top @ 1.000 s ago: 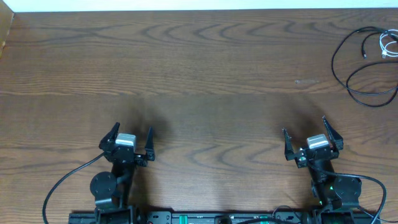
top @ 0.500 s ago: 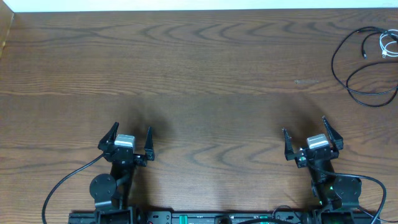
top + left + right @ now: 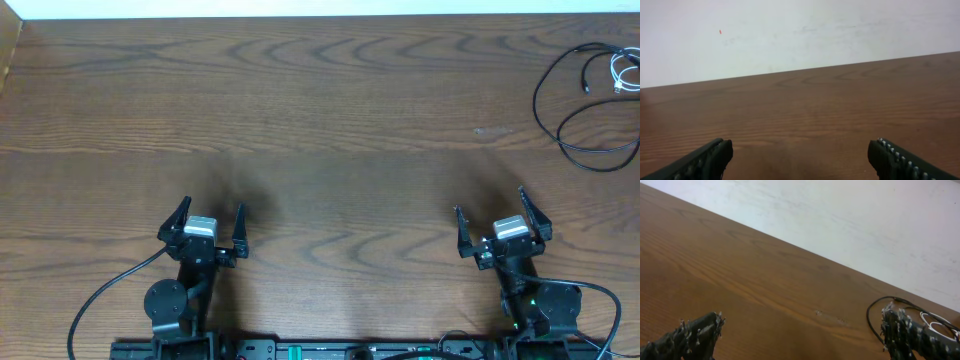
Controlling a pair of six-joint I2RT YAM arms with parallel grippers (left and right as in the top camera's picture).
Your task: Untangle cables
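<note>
Near the table's [image 3: 320,120] far right corner lie the looped cables [image 3: 590,107].

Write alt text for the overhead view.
Thin black cables and a short white cable lie in loose loops at the far right edge of a brown wooden table. Near the front edge, the left pincer and right pincer are open and empty, well apart from the cables.

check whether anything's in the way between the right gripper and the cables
Nothing visible does. Only bare table lies between the open right gripper and the cables, which lie near the table's far right corner.
</note>
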